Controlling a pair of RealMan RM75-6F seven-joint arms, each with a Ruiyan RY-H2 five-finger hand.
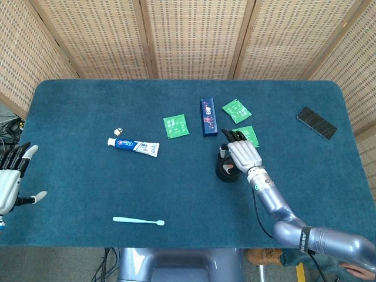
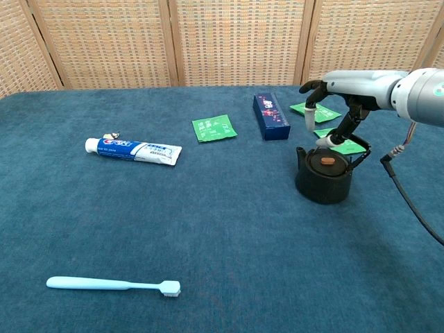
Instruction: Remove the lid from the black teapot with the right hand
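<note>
The black teapot (image 2: 322, 177) stands on the blue cloth right of centre, its lid with an orange knob (image 2: 327, 161) in place. In the head view the teapot (image 1: 225, 171) is partly covered by my right hand (image 1: 242, 153). My right hand (image 2: 326, 104) hovers just above the lid with fingers apart, thumb tip close to the knob, holding nothing. My left hand (image 1: 10, 181) rests open at the table's far left edge, out of the chest view.
Green sachets (image 2: 214, 127) (image 2: 316, 109), a dark blue box (image 2: 270, 116), a toothpaste tube (image 2: 133, 150) and a light blue toothbrush (image 2: 113, 284) lie on the cloth. A black phone (image 1: 316, 122) lies at the far right. Wicker screens stand behind the table.
</note>
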